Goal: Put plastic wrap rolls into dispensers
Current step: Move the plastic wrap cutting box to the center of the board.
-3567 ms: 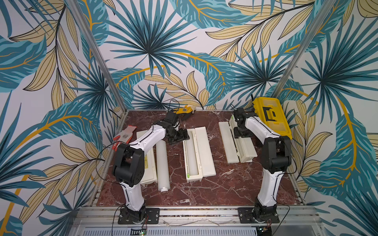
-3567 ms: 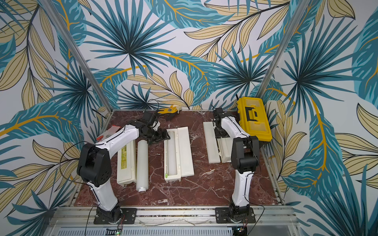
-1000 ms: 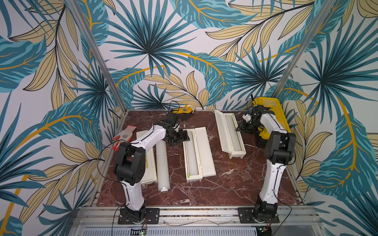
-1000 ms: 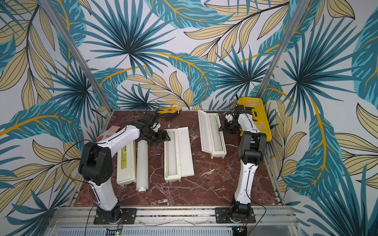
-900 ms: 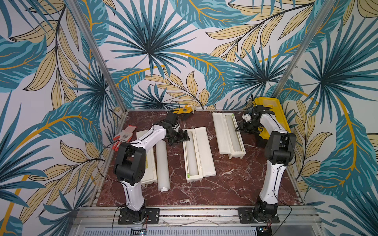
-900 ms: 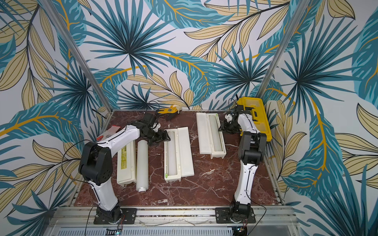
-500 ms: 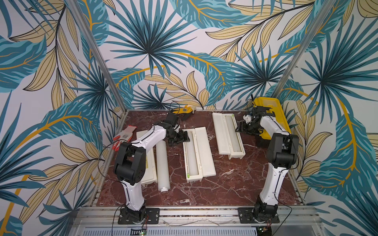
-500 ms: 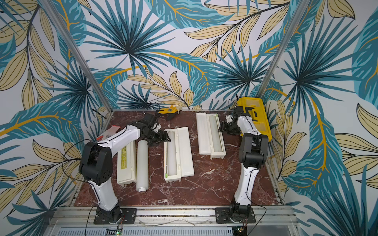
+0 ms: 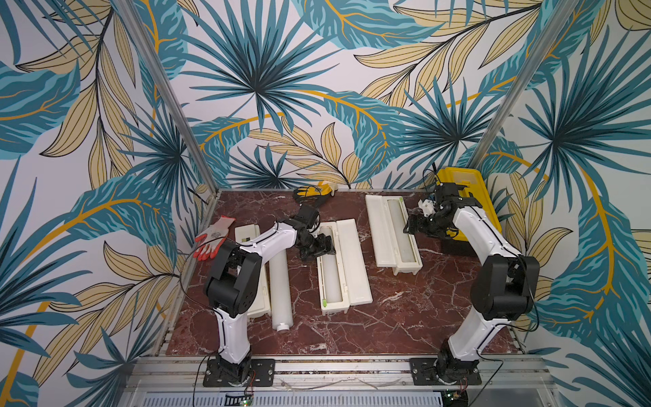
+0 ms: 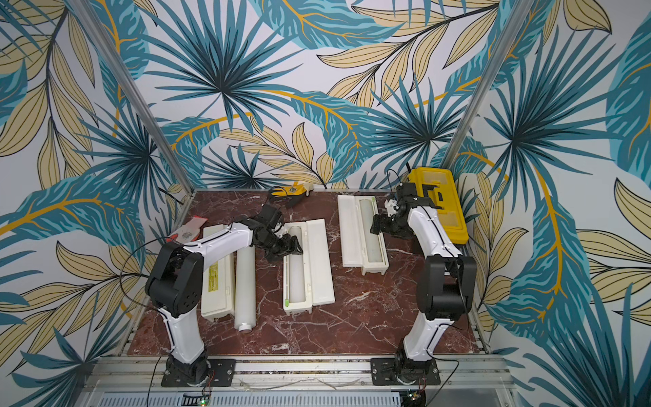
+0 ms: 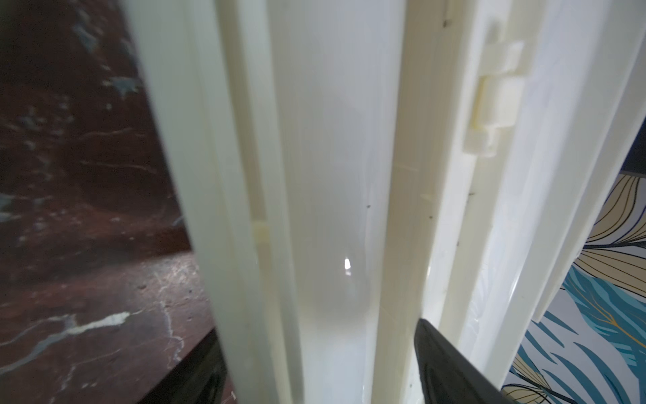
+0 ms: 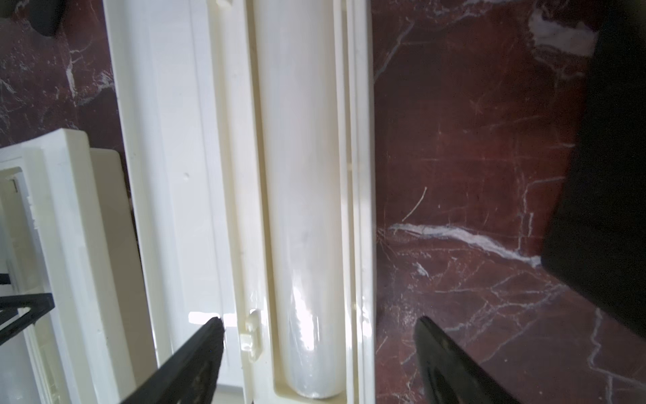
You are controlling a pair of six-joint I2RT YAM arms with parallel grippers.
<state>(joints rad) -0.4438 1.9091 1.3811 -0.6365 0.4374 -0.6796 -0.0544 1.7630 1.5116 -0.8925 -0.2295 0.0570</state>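
With right gripper (image 12: 318,328) spread, empty, over the far box (image 9: 376,229) and left gripper (image 11: 318,330) astride the middle box (image 9: 355,264), clamp unclear, could drag it and unseat its roll (image 11: 325,157).

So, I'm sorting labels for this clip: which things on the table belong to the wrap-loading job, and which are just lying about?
For the job: loose roll; closed box beside it; middle box, open, with the middle roll inside; right-hand box, open, with the right-hand roll inside.
Just lying about: yellow toolbox; red-and-white glove; yellow-and-black glove.
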